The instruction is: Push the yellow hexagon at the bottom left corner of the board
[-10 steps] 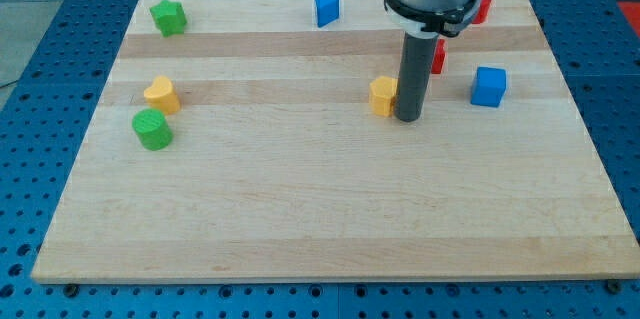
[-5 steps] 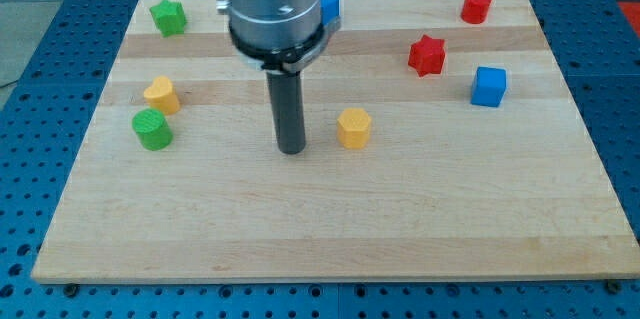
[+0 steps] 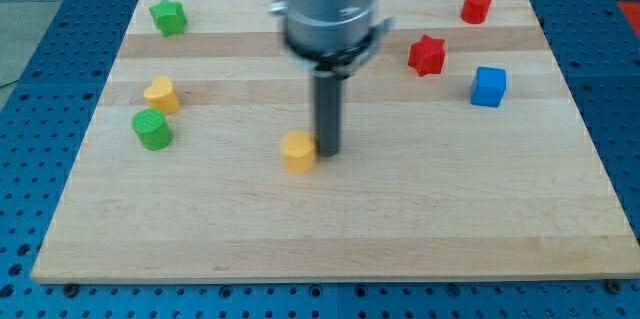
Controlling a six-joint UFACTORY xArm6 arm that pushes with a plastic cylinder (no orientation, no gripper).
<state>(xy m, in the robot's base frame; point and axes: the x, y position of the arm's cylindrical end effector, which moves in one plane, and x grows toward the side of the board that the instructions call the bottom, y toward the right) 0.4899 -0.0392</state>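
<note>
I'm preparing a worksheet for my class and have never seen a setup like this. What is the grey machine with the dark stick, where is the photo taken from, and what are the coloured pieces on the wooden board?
The grey cylinder is the end of a robot arm. It has no hand and holds nothing; it only pushes with a straight dark rod. My tip rests on the wooden board, right against the yellow hexagon, on its right side in the view.

There is one camera, looking down at the board from its front; its exact mounting is not recorded.

Also on the board: a yellow block and green block at the view's left, a green block top left, and a red star, red block and blue cube at the right.
</note>
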